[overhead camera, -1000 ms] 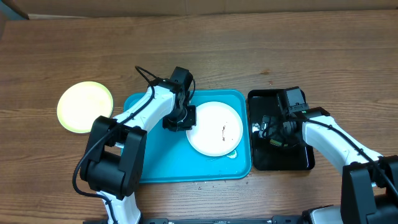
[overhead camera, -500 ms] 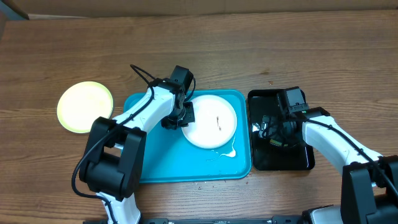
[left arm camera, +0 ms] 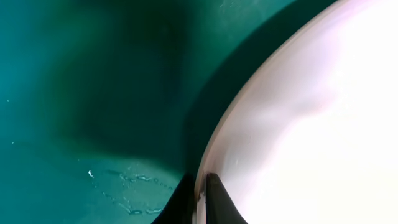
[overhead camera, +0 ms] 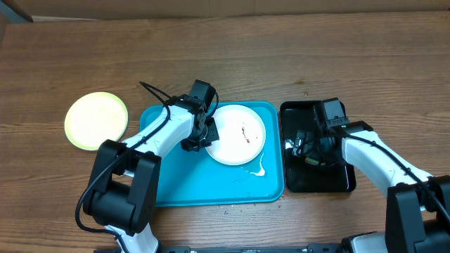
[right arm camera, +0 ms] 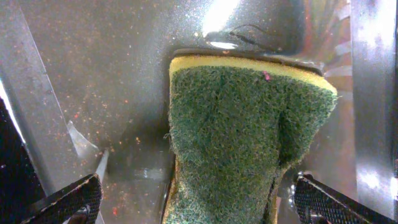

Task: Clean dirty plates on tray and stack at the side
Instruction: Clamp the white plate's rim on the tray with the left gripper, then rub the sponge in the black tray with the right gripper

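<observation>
My left gripper (overhead camera: 202, 135) is shut on the left rim of a white plate (overhead camera: 238, 133) with small brown smears, over the far part of the turquoise tray (overhead camera: 176, 179). In the left wrist view the fingers (left arm camera: 202, 199) pinch the plate's rim (left arm camera: 311, 124), which casts a shadow on the tray (left arm camera: 81, 93). A pale yellow-green plate (overhead camera: 96, 120) lies on the table to the left. No second white plate is in view. My right gripper (overhead camera: 309, 149) is open, its fingers (right arm camera: 208, 208) either side of a green and yellow sponge (right arm camera: 242, 130).
The glossy black tray (overhead camera: 337, 181) stands right of the turquoise tray and holds the sponge and my right gripper. A small white wet streak (overhead camera: 260, 169) lies on the turquoise tray near its right front corner. Bare wooden table lies around.
My left gripper has drawn the white plate up and to the left across the tray, uncovering the white streak. The right arm has not moved.
</observation>
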You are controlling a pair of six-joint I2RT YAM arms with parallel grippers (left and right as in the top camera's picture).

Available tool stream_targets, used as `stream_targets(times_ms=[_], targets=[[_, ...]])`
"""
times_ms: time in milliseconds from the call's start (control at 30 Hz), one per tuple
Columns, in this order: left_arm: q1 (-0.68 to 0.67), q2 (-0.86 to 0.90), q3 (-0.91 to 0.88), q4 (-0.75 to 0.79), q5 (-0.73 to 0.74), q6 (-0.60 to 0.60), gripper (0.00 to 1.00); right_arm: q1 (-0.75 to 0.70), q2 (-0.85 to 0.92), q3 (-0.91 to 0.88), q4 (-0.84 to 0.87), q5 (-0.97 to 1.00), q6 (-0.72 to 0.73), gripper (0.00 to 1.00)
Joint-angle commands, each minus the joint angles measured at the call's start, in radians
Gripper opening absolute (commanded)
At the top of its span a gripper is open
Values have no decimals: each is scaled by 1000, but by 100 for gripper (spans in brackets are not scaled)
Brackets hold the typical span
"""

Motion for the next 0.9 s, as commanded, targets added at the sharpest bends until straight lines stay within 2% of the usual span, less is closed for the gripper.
stream_targets(times_ms=[0,133,200,233,367,467,533,733,867], targets=[[-8,81,-83,-36,-21,-16,4,-1,-28,-2,7,-6,0,100],[-13,81,-83,-34,-22,-16,4,-1,-28,-2,7,-5,0,100],[-18,81,-83,-33,-22,-16,9,-1,-28,-2,47,-5,0,100],[-21,81,-83,-37,-21,-16,9,-1,-28,-2,71,-8,1,100],[-40,81,-83,-39,-14,-16,8,-1,-28,-2,14,-95,-1,100],[-61,81,-83,-31,-16,-16,11,-2,-28,0,14,-39,-85,100],[-76,81,-83,-27,-21,-16,11,-2,-28,1,14,6,-84,100],[-89,81,-83,-25,-38,-16,4,-2,-37,56,-69,18,-82,100],[-89,81,-83,-25,-38,-16,4,-2,-53,76,-132,24,-69,99]])
